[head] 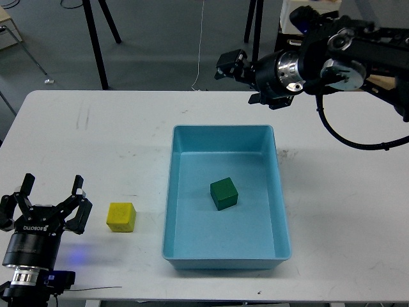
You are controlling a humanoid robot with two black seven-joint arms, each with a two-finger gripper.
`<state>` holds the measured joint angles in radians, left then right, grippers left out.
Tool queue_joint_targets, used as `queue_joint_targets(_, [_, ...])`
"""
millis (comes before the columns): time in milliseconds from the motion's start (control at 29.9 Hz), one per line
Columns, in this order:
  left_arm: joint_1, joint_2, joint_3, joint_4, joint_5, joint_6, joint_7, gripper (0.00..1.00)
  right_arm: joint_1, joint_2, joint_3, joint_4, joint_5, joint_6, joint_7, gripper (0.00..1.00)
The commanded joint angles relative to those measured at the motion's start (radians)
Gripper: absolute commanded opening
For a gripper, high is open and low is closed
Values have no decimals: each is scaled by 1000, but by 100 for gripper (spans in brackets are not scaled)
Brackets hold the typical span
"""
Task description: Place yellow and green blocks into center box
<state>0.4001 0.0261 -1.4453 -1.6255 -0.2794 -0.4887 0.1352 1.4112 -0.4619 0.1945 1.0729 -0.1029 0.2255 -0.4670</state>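
The dark green block [224,194] lies inside the light-blue tray [170,192], near its middle. The yellow block [121,217] sits on the white table to the left of the tray. My left gripper [52,190] is open and empty at the front left, a short way left of the yellow block and not touching it. My right gripper [228,65] hangs above the table's far edge, behind the tray. It is dark, but its fingers can be made out. Nothing shows in it.
The white table [96,147] ends close behind the right gripper. Dark stand legs [96,38] stand on the floor beyond it. A black cable [345,137] loops down from my right arm over the table's right side. A thin dark wire [96,289] lies at the front edge.
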Motion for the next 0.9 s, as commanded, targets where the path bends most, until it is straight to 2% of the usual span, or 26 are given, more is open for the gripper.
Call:
queue_joint_targets(0, [-6, 1, 0, 0, 0, 0, 0, 100, -150, -82, 260, -14, 129, 0, 17, 100])
queue_joint_targets(67, [-6, 3, 2, 0, 0, 0, 1, 100, -249, -121, 374, -8, 205, 8, 80, 100])
queue_joint_targets(134, [-9, 3, 2, -4, 0, 0, 1, 100, -351, -158, 466, -4, 250, 24, 171, 100])
queue_joint_targets(201, [-12, 5, 2, -4, 0, 0, 3, 100, -457, -199, 557, -2, 278, 89, 247, 100])
queue_joint_targets(267, [-23, 6, 3, -4, 0, 0, 3, 100, -561, -224, 632, -1, 325, 156, 286, 100])
queue_joint_targets(401, [-33, 6, 3, -4, 2, 0, 3, 100, -797, -274, 781, 57, 492, 263, 304, 100])
queue_joint_targets(568, [-43, 6, 5, -2, 2, 0, 3, 100, -1093, -258, 1008, 151, 526, 263, 317, 100])
queue_joint_targets(869, [-44, 5, 9, -2, 3, 0, 0, 100, -1625, 15, 1376, 419, 554, 263, 320, 100])
